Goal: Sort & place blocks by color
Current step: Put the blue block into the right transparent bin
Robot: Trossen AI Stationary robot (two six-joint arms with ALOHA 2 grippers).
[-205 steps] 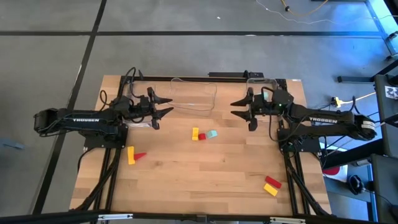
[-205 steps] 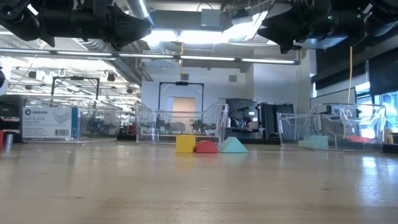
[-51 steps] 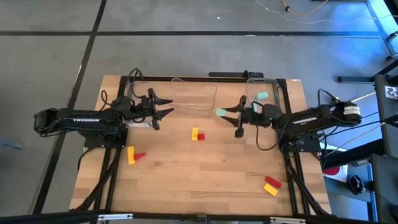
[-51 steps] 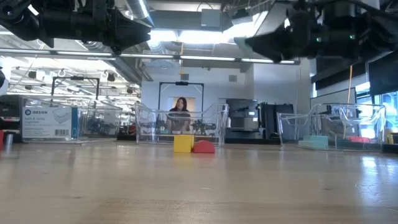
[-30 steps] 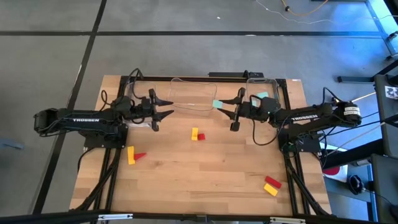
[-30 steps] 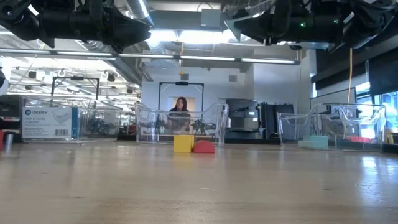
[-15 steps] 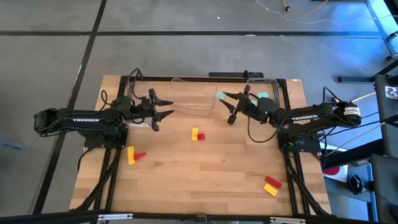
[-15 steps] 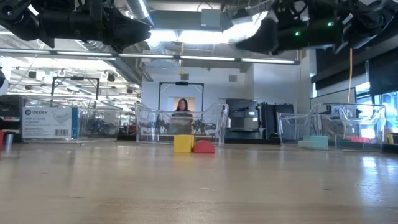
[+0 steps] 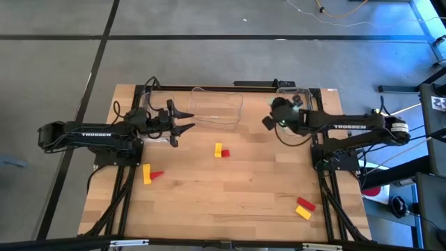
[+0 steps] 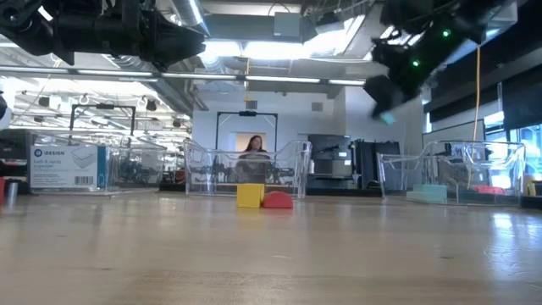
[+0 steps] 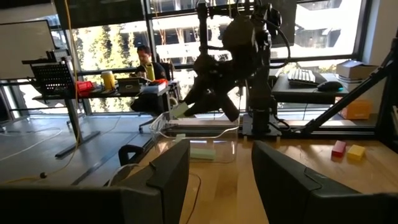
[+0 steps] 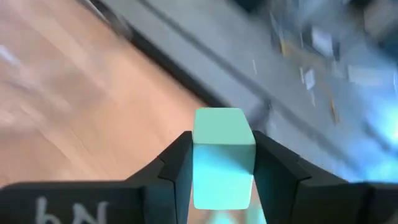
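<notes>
My right gripper (image 9: 273, 117) hangs in the air beside the clear right bin (image 9: 304, 91) at the far edge, shut on a light teal block (image 12: 224, 155). The low view shows it tipped downward with the block (image 10: 385, 117) at its tips. Another teal block (image 11: 202, 152) lies flat on that bin's floor. My left gripper (image 9: 182, 119) hovers open near the far left. Three yellow-and-red pairs rest on the table: in the middle (image 9: 221, 150), at the left (image 9: 150, 173) and at the near right (image 9: 303, 208). My right gripper pinches the teal block by two opposite side faces (image 12: 198, 155), one finger (image 12: 177, 158) on each side. The block's end face sticks out past the fingertips. It is lifted clear of the table and the bin, and the fingers slant downward.
A clear middle bin (image 9: 217, 104) stands at the far edge between the arms. A further clear bin (image 10: 76, 165) shows at the far left in the low view. Bare wood (image 9: 230, 188) lies across the table's middle and near side. A person (image 10: 254, 146) is in the room behind.
My right gripper has carried the teal block toward the table's right, from in front of the middle bin to beside the right bin. It has turned about and tipped its fingers downward. The block has stayed between its fingers.
</notes>
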